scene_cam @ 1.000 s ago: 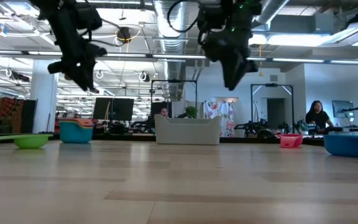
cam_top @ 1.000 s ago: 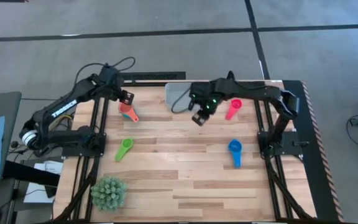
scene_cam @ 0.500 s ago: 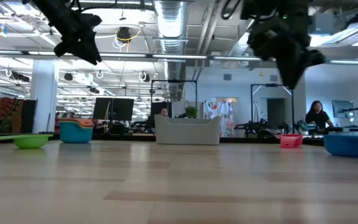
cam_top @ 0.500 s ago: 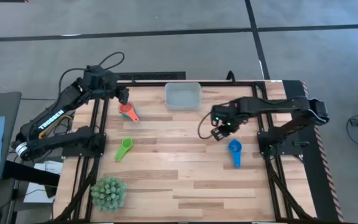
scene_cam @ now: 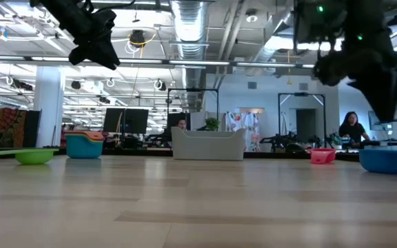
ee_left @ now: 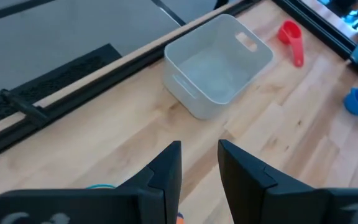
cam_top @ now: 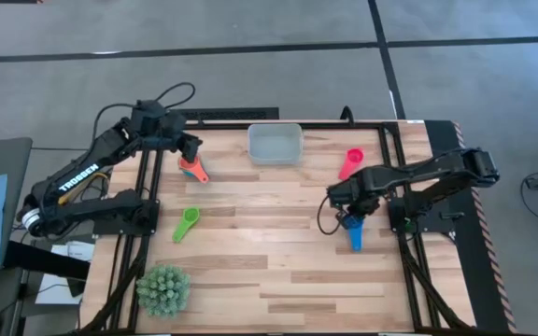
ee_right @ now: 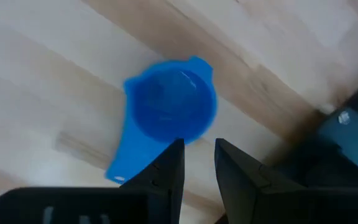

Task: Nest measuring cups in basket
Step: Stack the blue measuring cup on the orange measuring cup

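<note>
**Right hand over the blue cup, basket holding nothing**

Right hand (cam_top: 346, 211) is hovering just above the blue cup (cam_top: 353, 224) on the counter (cam_top: 278, 261); fingers (ee_right: 166, 168) are sitting a narrow gap apart, gripping nothing. Left hand (cam_top: 191, 149) is hanging over the stacked teal and coral cups (cam_top: 192, 168), fingers (ee_left: 169, 171) likewise slightly parted, nothing between them. Basket (cam_top: 276, 143) is sitting at the counter's far edge, between the arms. Pink cup (cam_top: 349, 162) is lying well right of the basket, green cup (cam_top: 187, 222) toward the left, spiky plant (cam_top: 163, 288) at the near-left corner
</note>
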Tool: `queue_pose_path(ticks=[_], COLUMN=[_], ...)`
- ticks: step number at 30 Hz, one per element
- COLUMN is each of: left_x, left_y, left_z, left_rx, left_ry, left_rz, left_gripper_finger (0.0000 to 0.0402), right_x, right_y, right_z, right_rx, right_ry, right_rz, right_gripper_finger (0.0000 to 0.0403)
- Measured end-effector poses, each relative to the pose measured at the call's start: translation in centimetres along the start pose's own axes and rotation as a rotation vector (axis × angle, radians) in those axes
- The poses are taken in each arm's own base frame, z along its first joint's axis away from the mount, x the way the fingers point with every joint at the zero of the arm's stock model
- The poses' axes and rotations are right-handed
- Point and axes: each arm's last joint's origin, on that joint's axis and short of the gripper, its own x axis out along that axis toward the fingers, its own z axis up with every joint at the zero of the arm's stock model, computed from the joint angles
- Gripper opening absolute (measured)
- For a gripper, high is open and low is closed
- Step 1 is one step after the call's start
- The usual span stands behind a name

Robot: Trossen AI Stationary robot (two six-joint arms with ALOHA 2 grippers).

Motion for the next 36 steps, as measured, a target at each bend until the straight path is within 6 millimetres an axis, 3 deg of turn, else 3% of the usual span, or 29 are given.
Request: queue_pose_path(ticks=[8, 14, 19, 23, 30, 36], left_x=[0.1, 0.1, 0.1, 0.1, 0.1, 0.4], left_y=[-0.6, -1.0, -1.3, -1.7, -2.8, -4.4], left_z=[-0.1, -0.2, -0.3, -0.4, -0.7, -0.9], left_rx=[-0.024, -0.06, -0.099, -0.123, -0.149, -0.138], left_ry=[-0.007, -0.008, -0.002, 0.001, -0.005, 0.004], left_rz=[0.006, 0.003, -0.009, -0.017, -0.006, -0.094], left_gripper_finger=[0.0092, 0.0092, 0.0092, 0.0092, 0.0092, 0.0091], right_x=[2.5, 5.4, 5.8, 5.6, 5.1, 4.3], right_y=[-0.8, -1.5, -1.5, -0.9, 1.2, 2.8], right_z=[0.0, 0.5, 0.9, 1.6, 4.2, 6.6], right_rx=[0.064, 0.103, 0.105, 0.093, 0.114, 0.149], right_ry=[0.003, 0.006, -0.017, -0.094, -0.354, -0.492], right_rz=[-0.003, 0.047, 0.074, 0.144, 0.331, 0.5], right_gripper_finger=[0.012, 0.0184, 0.021, 0.017, 0.0022, 0.0024])
